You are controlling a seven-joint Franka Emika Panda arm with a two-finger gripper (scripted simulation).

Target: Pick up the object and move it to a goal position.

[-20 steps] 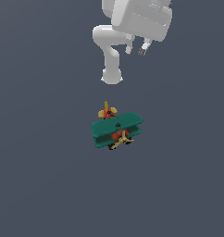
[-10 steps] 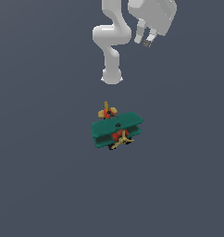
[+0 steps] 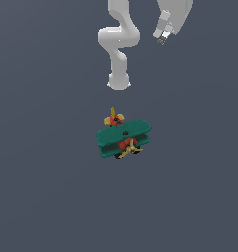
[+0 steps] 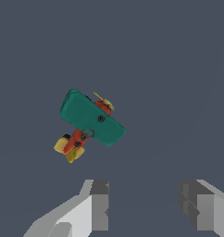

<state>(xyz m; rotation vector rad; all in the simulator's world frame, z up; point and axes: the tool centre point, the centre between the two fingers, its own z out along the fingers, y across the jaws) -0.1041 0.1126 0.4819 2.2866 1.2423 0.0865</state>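
The object (image 3: 124, 138) is a small toy biplane with dark green wings, a red-orange body and a tan-yellow propeller and tail. It rests on the dark grey floor at the middle of the exterior view. The wrist view looks down on the object (image 4: 92, 119) from well above. My gripper (image 3: 163, 37) hangs high near the exterior view's top right, far from the plane. In the wrist view the gripper (image 4: 144, 206) is open, with a wide empty gap between its two grey fingers (image 4: 99, 206).
The white arm's base column (image 3: 119, 78) stands on the floor just behind the plane in the exterior view. The floor (image 3: 42, 197) is plain dark grey all around.
The gripper has swung toward the exterior view's right and slightly upward over the last second. The plane has not moved.
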